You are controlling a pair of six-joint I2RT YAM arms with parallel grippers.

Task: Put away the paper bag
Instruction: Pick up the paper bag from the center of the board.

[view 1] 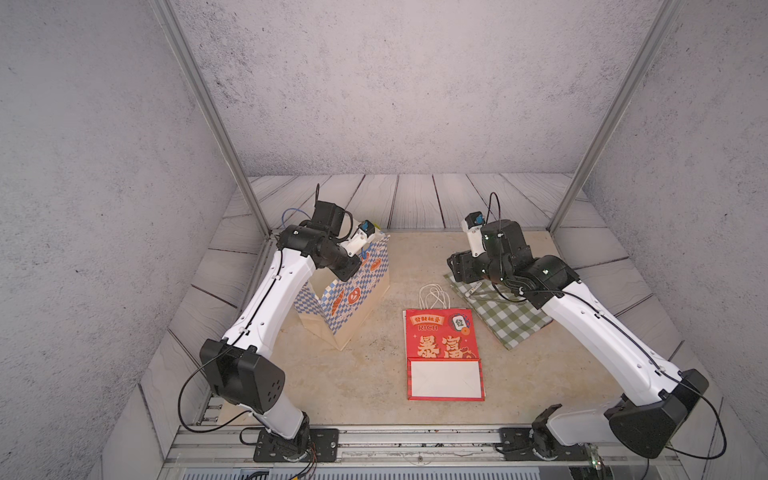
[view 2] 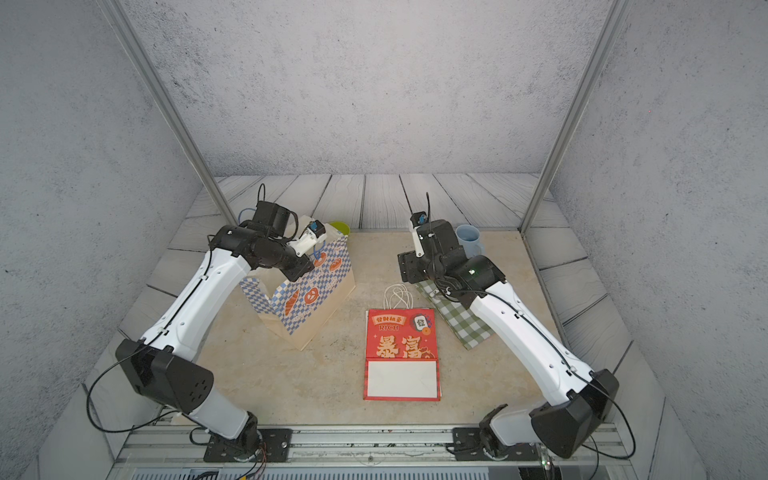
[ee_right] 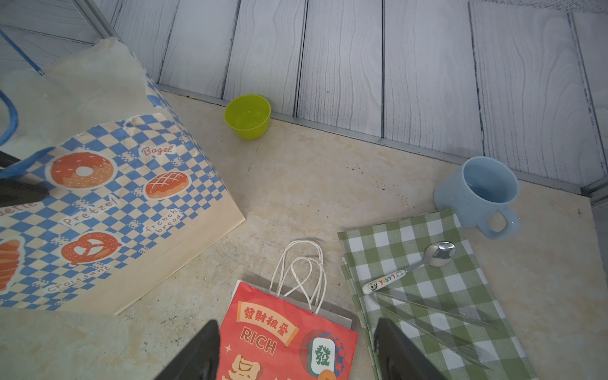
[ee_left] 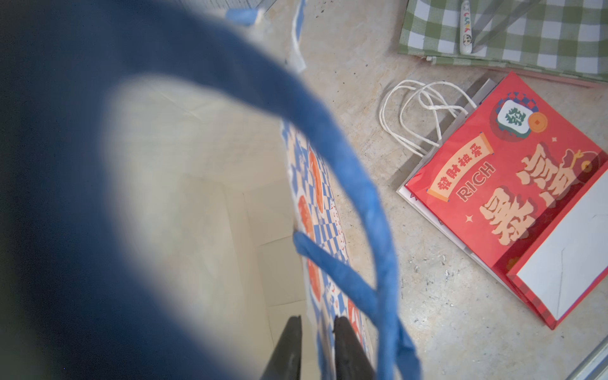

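Note:
A blue-and-cream checkered paper bag (view 1: pixel 353 299) (view 2: pixel 311 299) printed with pastries stands open at the left. My left gripper (ee_left: pixel 317 324) is at its top rim, closing on the bag's printed wall, one finger inside and one outside. The bag's blue handle (ee_left: pixel 345 158) loops close across the left wrist view. A red paper bag (view 1: pixel 442 336) (view 2: pixel 401 332) with white cord handles lies folded flat in the middle. My right gripper (ee_right: pixel 296 325) hangs open above the red bag's (ee_right: pixel 279 339) top edge, holding nothing.
A green checked cloth (ee_right: pixel 427 296) lies right of the red bag, with a spoon (ee_right: pixel 411 268) and clear tongs (ee_right: pixel 427 312) on it. A light blue mug (ee_right: pixel 480 194) stands at its far corner. A lime green bowl (ee_right: pixel 247 115) sits by the back wall behind the checkered bag.

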